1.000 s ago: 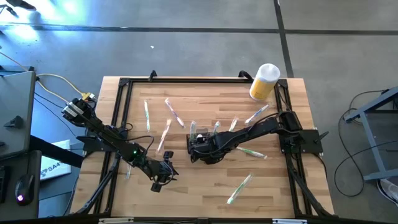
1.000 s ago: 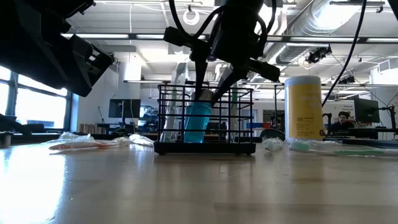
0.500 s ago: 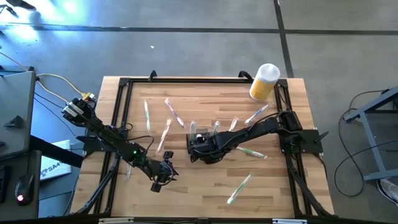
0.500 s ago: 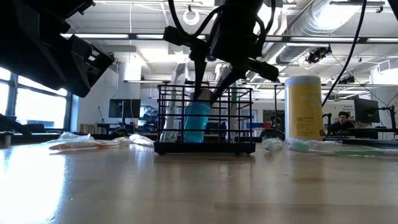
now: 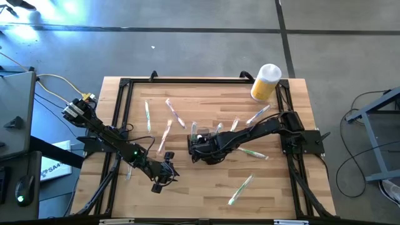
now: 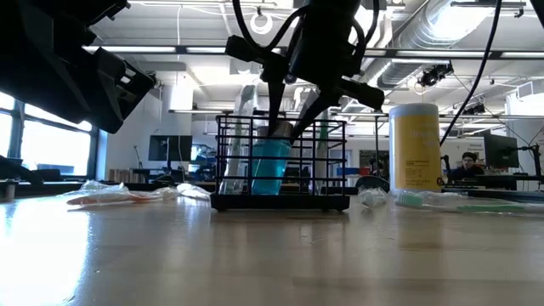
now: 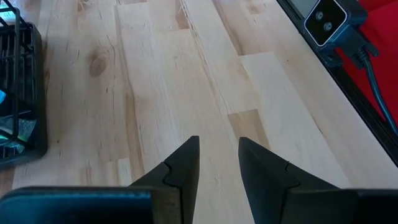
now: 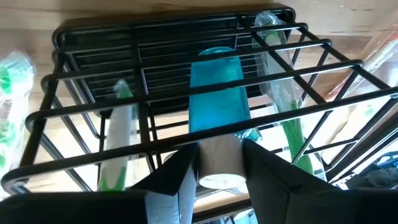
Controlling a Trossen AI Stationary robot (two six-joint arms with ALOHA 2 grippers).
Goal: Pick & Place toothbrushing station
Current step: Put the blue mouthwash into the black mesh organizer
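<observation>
Right gripper [image 8: 214,165] sits at the top of the black wire-mesh caddy [image 6: 280,161], fingers pinched on the white cap end of a blue tube [image 8: 216,93] that stands tilted inside the middle compartment. Caddy is mid-table, directly under the right gripper. Wire bars cross on both sides of the tube, so the fingers work in a tight slot. Clear-wrapped toothbrushes with green and white handles stand in the compartments on either side of the tube; one wrapped toothbrush [image 8: 115,149] leans just beside the fingers. More wrapped brushes lie scattered on the pale wood-plank table [image 5: 206,194] around the caddy, one loose toothbrush [image 5: 240,189] well apart toward the front edge. Yellow cylinder [image 5: 265,82] with white lid stands at the far corner, well clear. Left gripper [image 7: 219,162] hovers over bare wood, fingers parted, empty, caddy edge off to its side. Tube's lower end is hard to make out behind the mesh.
</observation>
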